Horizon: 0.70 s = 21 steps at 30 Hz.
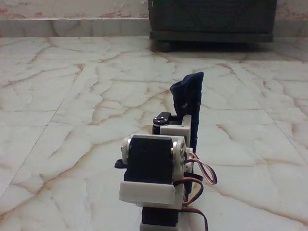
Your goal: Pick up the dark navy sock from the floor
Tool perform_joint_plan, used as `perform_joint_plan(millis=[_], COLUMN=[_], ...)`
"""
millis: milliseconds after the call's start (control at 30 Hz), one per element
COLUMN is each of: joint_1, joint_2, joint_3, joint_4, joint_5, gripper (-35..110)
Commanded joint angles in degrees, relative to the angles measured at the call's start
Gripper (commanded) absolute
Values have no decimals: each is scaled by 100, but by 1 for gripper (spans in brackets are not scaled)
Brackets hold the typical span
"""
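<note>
Low fixed view from behind a white plastic robot arm with black servo blocks (151, 166), standing at bottom centre of the picture. Red, white and black wires (204, 180) looping out from its right side. Beyond the servos, a white bracket and a black rounded part forming the gripper (175, 126); jaw position hidden by the arm's own body, so impossible to tell whether open, closed or gripping.

Long, limp dark navy fabric sock with small pale flecks (187, 96) rising upright just behind and to the right of the gripper, top end pointing upward and slightly right, lifted above the tiles at its upper part. Lower end running down along the right side of the arm, hidden behind the bracket; contact with the tiles not visible.

Glossy cream-white marble tile floor with reddish-brown veins and thin grout lines (62, 106) spreading across the whole scene. At the top, a dark cabinet on a round foot (211, 19) against the pale wall base, well apart from the arm.
</note>
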Motion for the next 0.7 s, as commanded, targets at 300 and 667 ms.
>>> perform_joint_plan(millis=[300, 667], joint_1=[-123, -264], joint_2=[105, 105], joint_3=[0, 0], joint_4=[44, 97], joint_5=[176, 290], gripper=[0, 0])
